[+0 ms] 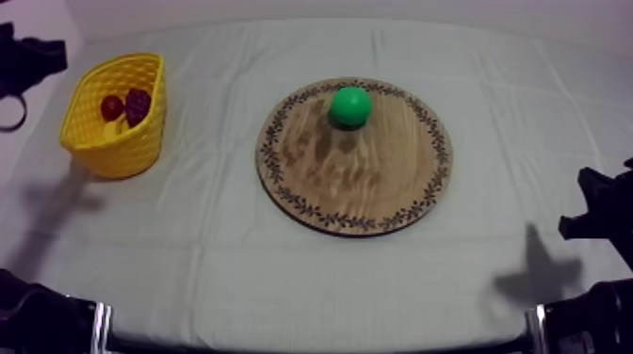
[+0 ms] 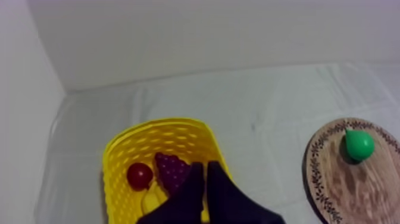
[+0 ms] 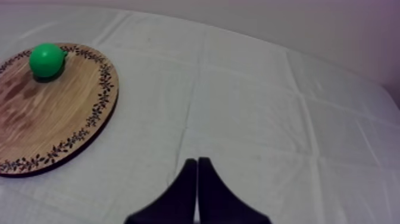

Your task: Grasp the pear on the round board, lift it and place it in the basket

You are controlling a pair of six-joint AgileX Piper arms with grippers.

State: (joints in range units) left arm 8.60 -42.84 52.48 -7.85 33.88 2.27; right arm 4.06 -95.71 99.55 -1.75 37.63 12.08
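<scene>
The green pear (image 1: 350, 106) sits on the far part of the round wooden board (image 1: 377, 188) in the middle of the table. At the left stands the yellow basket (image 1: 108, 155). My left gripper (image 2: 205, 173) is shut on nothing, its fingers together as a narrow wedge high above the table, to the left of the basket's (image 2: 161, 128) far part, far from the pear (image 2: 359, 145). Shut and holding nothing, my right gripper (image 3: 197, 164) hovers over bare cloth to the right of the board (image 3: 59, 119), well clear of the pear (image 3: 47, 59).
Inside the basket lie a small red fruit (image 1: 111, 106) and a bunch of grapes (image 1: 137, 104); beside the grapes (image 2: 172, 171) a yellow fruit (image 2: 152, 199) is partly hidden. My left arm (image 1: 28, 58) is at the upper left, my right arm (image 1: 603, 212) at the right edge.
</scene>
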